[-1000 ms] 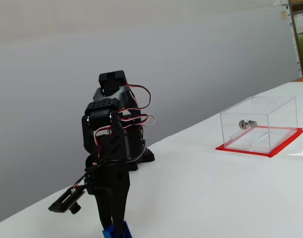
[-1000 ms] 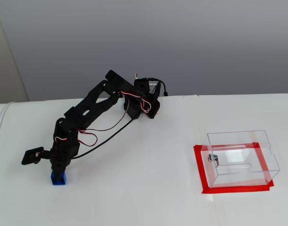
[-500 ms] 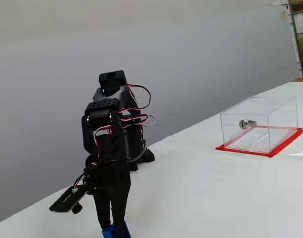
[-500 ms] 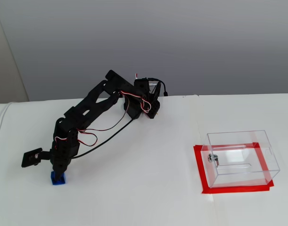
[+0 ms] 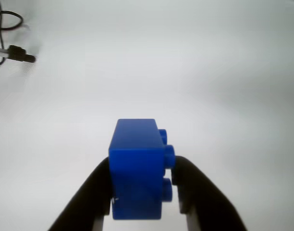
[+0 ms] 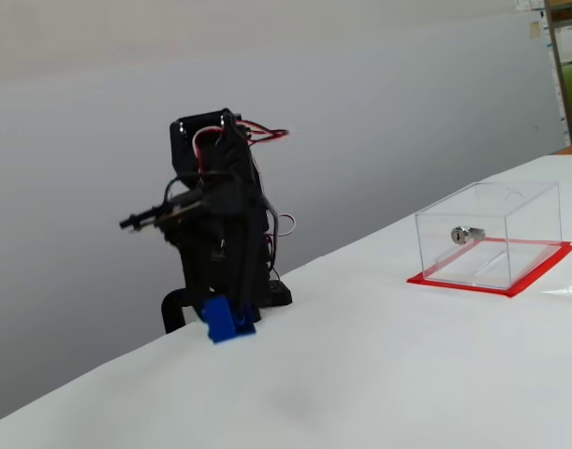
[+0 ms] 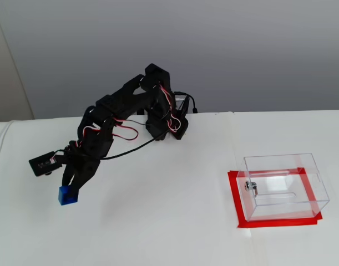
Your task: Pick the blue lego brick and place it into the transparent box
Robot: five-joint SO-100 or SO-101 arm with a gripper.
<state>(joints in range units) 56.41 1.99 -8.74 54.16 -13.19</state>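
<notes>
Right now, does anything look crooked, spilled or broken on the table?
Nothing looks spilled or broken. The small bright blue plastic brick sits sideways in the end effector, its round studs facing right in the wrist view rather than up. The clear acrylic box stands upright and empty on its red base.

- In the wrist view, the bottom edge cuts off the gripper (image 5: 143,211), so we see only the two dark fingers (image 5: 86,202) flanking the blue lego brick (image 5: 136,168).
- The brick's lower face is lost between those fingers, and we cannot make out where the pads touch it.
- In a fixed view, the arm (image 6: 220,220) hides the back of the brick (image 6: 226,320), and its studs are too small to count.
- Left of the brick in the wrist view, the edge cuts a cable (image 5: 7,29) short.
- The lock (image 7: 250,187) on the transparent box (image 7: 284,185) is too small to read.
</notes>
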